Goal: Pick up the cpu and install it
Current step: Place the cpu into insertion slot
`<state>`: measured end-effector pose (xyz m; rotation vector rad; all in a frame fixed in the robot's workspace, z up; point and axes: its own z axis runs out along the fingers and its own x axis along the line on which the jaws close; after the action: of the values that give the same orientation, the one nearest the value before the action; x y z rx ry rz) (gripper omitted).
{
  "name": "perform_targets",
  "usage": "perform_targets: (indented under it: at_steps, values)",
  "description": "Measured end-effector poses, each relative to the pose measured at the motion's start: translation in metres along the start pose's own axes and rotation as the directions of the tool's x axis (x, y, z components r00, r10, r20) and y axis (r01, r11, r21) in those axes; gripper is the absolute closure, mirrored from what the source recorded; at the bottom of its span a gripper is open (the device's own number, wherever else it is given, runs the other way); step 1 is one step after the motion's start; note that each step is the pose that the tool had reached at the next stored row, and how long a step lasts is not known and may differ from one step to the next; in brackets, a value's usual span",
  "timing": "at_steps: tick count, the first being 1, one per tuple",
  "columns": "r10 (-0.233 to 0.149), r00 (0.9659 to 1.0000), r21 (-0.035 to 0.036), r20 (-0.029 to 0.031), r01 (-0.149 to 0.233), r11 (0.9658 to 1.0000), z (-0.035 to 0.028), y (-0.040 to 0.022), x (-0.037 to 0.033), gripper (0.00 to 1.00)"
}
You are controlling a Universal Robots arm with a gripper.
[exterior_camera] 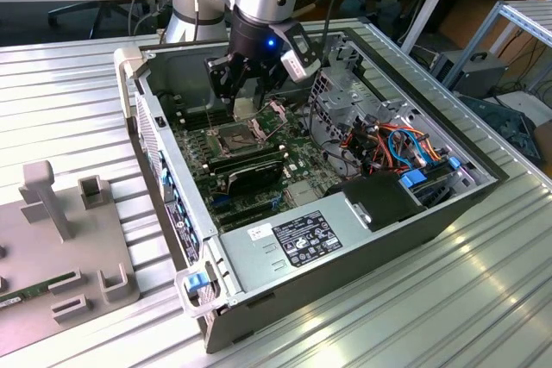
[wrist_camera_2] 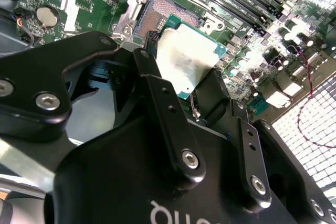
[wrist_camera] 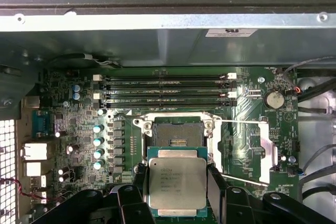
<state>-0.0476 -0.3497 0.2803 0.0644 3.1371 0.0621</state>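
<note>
The gripper (exterior_camera: 240, 92) is inside the open case (exterior_camera: 345, 247), at about 11 o'clock from the centre of the exterior view. It is clenched on the cpu (wrist_camera: 177, 184). One finger (wrist_camera: 215, 187) presses each of two opposite edges, and the silver top faces the first wrist view.

The socket (wrist_camera: 176, 132) lies open, with its plate (wrist_camera: 265, 150) swung aside. In the exterior view the socket (exterior_camera: 246, 137) sits at 6 o'clock from the gripper, and the sticks (exterior_camera: 250, 170) lie just beyond it on the same line.

In the second wrist view the cpu (wrist_camera_2: 189, 61) hangs above the board and overlaps one side of the socket (wrist_camera_2: 168, 19). It seems short of centre, though the slanted view may exaggerate that.

The step in hand is setting the chip into the socket, and I judge three things matter for it:

- **Centring:** finish it while the chip is clear of the contacts, because any sideways drag at contact would likely bend them.
- **Alignment:** keep the chip level and its edges square with the socket walls. The chip's edge notches should match the socket's keys, though these are too small to read here.
- **Descent:** bring it straight down and slowly, with no pressing. The fingers reach below the chip's edges, so they could meet the socket frame before the chip seats.
</note>
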Motion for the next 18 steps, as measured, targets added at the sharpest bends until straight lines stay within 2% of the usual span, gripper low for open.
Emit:
perform_targets:
  at_steps: [4, 6, 9, 11, 12, 13, 15, 16, 18]
  values:
    - [0.074, 0.9972, 0.0000, 0.0030, -0.074, 0.9972, 0.0003, 0.0000, 0.0000, 0.45]
    - [0.126, 0.9921, 0.0000, 0.0050, -0.126, 0.9921, 0.0005, 0.0000, 0.0000, 0.45]
    - [0.178, 0.9839, -0.0003, 0.0071, -0.178, 0.9839, 0.0007, 0.0000, 0.0000, 0.45]
    - [0.216, 0.9765, -0.0004, 0.0086, -0.216, 0.9765, 0.0009, 0.0000, 0.0000, 0.45]
    - [0.252, 0.9677, -0.0007, 0.0101, -0.252, 0.9678, 0.0010, 0.0000, 0.0000, 0.45]
    - [0.289, 0.9573, -0.0011, 0.0116, -0.289, 0.9573, 0.0011, 0.0000, 0.0000, 0.45]
    - [0.322, 0.9466, -0.0014, 0.0129, -0.322, 0.9467, 0.0012, -0.0001, 0.0000, 0.45]
    - [0.353, 0.9354, -0.0018, 0.0143, -0.353, 0.9355, 0.0014, -0.0001, 0.0000, 0.45]
    - [0.390, 0.9208, -0.0022, 0.0157, -0.390, 0.9209, 0.0015, -0.0001, 0.0000, 0.45]
